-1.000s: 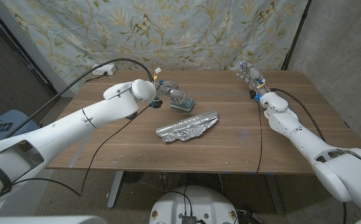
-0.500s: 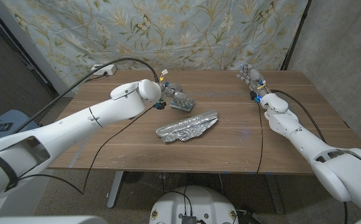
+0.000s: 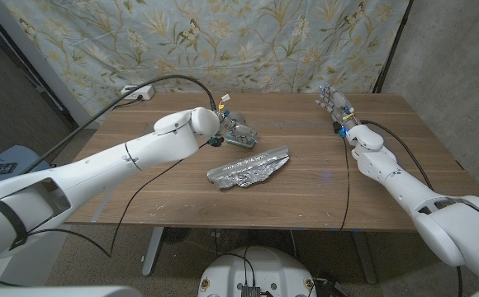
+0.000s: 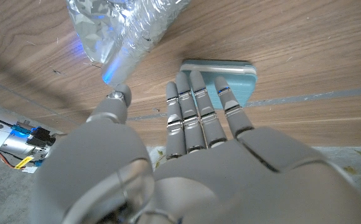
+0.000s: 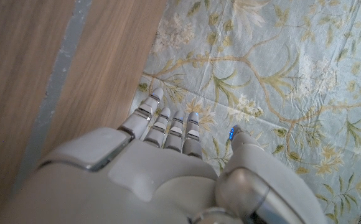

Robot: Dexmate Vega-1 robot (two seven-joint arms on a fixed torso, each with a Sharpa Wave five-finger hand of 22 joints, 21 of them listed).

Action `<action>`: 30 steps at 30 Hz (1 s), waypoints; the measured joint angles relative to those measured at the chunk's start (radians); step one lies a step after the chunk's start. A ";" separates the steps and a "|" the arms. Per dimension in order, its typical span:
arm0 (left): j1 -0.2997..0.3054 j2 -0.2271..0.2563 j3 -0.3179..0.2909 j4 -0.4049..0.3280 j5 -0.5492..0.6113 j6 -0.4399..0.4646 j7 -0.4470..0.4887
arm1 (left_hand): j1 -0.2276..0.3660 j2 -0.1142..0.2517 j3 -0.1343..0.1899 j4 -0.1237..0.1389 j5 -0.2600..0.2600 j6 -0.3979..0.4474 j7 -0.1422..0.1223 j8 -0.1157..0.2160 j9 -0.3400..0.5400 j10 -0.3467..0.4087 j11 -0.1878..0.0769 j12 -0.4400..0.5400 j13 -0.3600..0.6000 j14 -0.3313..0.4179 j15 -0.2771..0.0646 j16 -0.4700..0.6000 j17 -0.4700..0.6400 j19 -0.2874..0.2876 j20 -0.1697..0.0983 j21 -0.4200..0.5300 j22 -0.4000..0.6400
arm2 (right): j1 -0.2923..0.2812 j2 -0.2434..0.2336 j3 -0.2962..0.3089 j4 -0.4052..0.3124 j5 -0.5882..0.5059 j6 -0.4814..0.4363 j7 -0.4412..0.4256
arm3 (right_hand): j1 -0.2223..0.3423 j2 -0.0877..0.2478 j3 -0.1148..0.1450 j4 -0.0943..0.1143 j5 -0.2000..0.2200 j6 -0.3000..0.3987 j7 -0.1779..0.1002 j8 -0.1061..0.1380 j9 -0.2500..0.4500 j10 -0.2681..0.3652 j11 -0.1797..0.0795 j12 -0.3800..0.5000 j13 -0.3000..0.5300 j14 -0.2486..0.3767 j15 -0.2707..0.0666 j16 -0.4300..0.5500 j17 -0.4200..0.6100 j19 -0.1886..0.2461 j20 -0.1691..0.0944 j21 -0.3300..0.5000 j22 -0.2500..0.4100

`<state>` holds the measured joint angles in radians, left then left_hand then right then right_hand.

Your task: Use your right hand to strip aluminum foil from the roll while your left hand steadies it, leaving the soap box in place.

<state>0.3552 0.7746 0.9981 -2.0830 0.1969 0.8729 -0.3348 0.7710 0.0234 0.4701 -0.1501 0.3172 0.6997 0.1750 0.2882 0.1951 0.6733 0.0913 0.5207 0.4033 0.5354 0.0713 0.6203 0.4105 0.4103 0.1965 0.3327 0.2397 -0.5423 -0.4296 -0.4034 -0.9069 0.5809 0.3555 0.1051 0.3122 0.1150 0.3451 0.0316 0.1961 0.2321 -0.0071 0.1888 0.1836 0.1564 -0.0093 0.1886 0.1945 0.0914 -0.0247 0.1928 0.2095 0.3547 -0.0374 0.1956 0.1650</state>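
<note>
The left hand [image 3: 233, 128] is out over the middle of the wooden table [image 3: 140, 186], toward the far side. The arm's big white wrist leaves most of the hand showing in the head view. In the left wrist view the left hand [image 4: 193, 143] has its fingers [image 4: 200, 106] straight and close side by side, holding nothing. The tips reach over the soap box [image 4: 230, 78], which is pale blue-green. I cannot tell if they touch it. Part of the soap box [image 3: 244, 136] peeks out just right of the hand.

The foil roll [image 3: 248, 167] lies just nearer than the box, in the middle of the table. It is crinkled and partly pulled open. The foil roll [image 4: 121, 28] is cut off at the edge of the left wrist view.

The right hand [image 3: 335, 106] is far off at the far right edge of the table, well apart from the foil. It is small and hard to see there. In the right wrist view the right hand [image 5: 168, 149] has straight fingers, a little apart, empty, in front of the flowered cloth [image 5: 280, 74].
</note>
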 measured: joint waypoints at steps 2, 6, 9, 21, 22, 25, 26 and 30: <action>-0.003 -0.005 0.010 -0.003 0.011 0.011 -0.002 | 0.000 0.000 0.000 0.000 0.000 0.000 0.000 -0.004 0.000 0.000 0.000 0.000 -0.004 0.000 0.000 0.000 0.000 0.000 0.000 0.000 0.000 | 0.002 0.002 0.000 0.009 0.002 0.005 0.005 | 0.000 0.000 0.000 0.000 0.000 0.000 0.000 0.000 0.000 0.000 0.000 0.000 0.000 0.000 0.000 0.000 0.000 0.000 0.000 0.000 0.000; -0.009 -0.015 0.028 -0.008 0.033 0.034 -0.006 | 0.000 0.000 0.000 0.000 0.000 0.000 0.000 -0.004 0.000 0.000 0.000 -0.007 -0.006 -0.005 0.005 0.000 0.000 0.000 0.000 0.000 0.000 | 0.009 0.006 0.002 0.033 0.006 0.014 0.019 | 0.000 0.000 0.000 0.000 0.000 0.000 0.000 0.000 0.000 0.000 0.000 0.000 0.000 0.000 0.000 0.000 0.000 0.000 0.000 -0.003 0.000; -0.012 -0.019 0.037 -0.011 0.047 0.052 -0.006 | 0.000 0.000 0.000 0.000 0.000 0.000 0.000 -0.004 0.000 0.000 0.000 -0.011 -0.009 -0.005 0.005 0.000 0.000 0.000 0.000 0.000 0.000 | 0.015 0.009 0.003 0.053 0.008 0.020 0.026 | 0.000 0.000 -0.003 -0.003 0.000 0.000 0.000 0.000 0.000 0.000 0.000 0.000 0.000 0.000 0.000 0.000 0.000 0.000 0.000 -0.003 0.000; -0.025 -0.039 0.087 -0.034 0.090 0.138 0.008 | -0.004 0.004 0.000 0.000 0.000 0.004 0.004 -0.008 0.000 0.007 0.007 -0.018 -0.014 -0.001 0.009 0.000 0.000 -0.005 0.005 0.000 0.005 | 0.049 0.024 0.005 0.150 0.017 0.055 0.079 | -0.005 0.005 -0.003 -0.003 0.000 0.000 0.000 0.000 0.000 0.000 0.000 0.000 0.000 0.000 0.000 0.000 0.000 0.000 0.000 -0.003 0.000; -0.028 -0.042 0.095 -0.037 0.094 0.148 0.010 | -0.004 0.004 0.000 0.000 0.000 0.004 0.004 -0.008 0.000 0.007 0.007 -0.018 -0.014 -0.001 0.009 0.000 0.000 -0.005 0.005 0.000 0.005 | 0.053 0.026 0.005 0.162 0.018 0.059 0.086 | -0.005 0.005 -0.003 -0.003 0.000 0.000 0.000 0.000 0.000 0.000 0.000 0.000 0.000 0.000 0.000 0.000 0.000 0.000 0.000 -0.003 0.000; -0.035 -0.046 0.111 -0.044 0.102 0.172 0.014 | -0.001 0.008 0.000 0.000 0.000 0.004 0.004 -0.008 0.000 0.007 0.007 -0.026 -0.014 -0.001 0.009 0.000 0.000 -0.005 0.005 0.000 0.005 | 0.060 0.029 0.005 0.184 0.021 0.067 0.101 | -0.004 0.004 -0.003 -0.003 0.000 0.000 0.000 0.000 0.000 0.000 0.000 0.000 0.000 0.000 0.000 0.000 0.000 0.000 0.000 -0.003 0.000; -0.039 -0.048 0.122 -0.047 0.105 0.181 0.015 | 0.003 0.011 0.000 0.000 0.000 0.004 0.004 -0.008 0.000 0.007 0.007 -0.026 -0.014 -0.001 0.009 0.000 0.000 -0.005 0.005 0.000 0.005 | 0.065 0.030 0.005 0.197 0.022 0.070 0.109 | -0.004 0.004 -0.003 -0.003 0.000 0.000 0.000 0.000 0.000 0.000 0.000 0.000 0.000 0.000 0.000 0.000 0.000 0.000 0.000 -0.003 0.000; -0.039 -0.048 0.122 -0.047 0.112 0.209 0.019 | 0.001 0.013 0.000 0.000 0.000 0.008 0.007 -0.008 0.000 0.011 0.011 -0.026 -0.014 -0.001 0.009 0.000 0.000 -0.011 0.011 0.000 0.005 | 0.073 0.034 0.007 0.227 0.022 0.070 0.109 | -0.004 0.004 -0.003 -0.003 0.000 0.000 0.000 0.000 0.000 0.000 0.000 0.000 0.000 0.000 0.000 0.000 0.000 0.000 0.000 -0.003 0.000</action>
<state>0.3157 0.7270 1.1196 -2.1299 0.3087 1.0823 -0.3157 0.7719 0.0361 0.4702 -0.1502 0.3173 0.7075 0.1823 0.2805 0.1952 0.6841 0.1020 0.4945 0.3894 0.5341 0.0806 0.6204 0.4104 0.3997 0.2072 0.3328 0.2442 -0.4689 -0.3953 -0.3963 -0.6801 0.6028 0.4254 0.2140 0.3077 0.1194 0.3422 0.0289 0.1962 0.2321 -0.0071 0.1888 0.1835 0.1564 -0.0093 0.1886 0.1944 0.0914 -0.0247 0.1928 0.2096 0.3547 -0.0374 0.1923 0.1650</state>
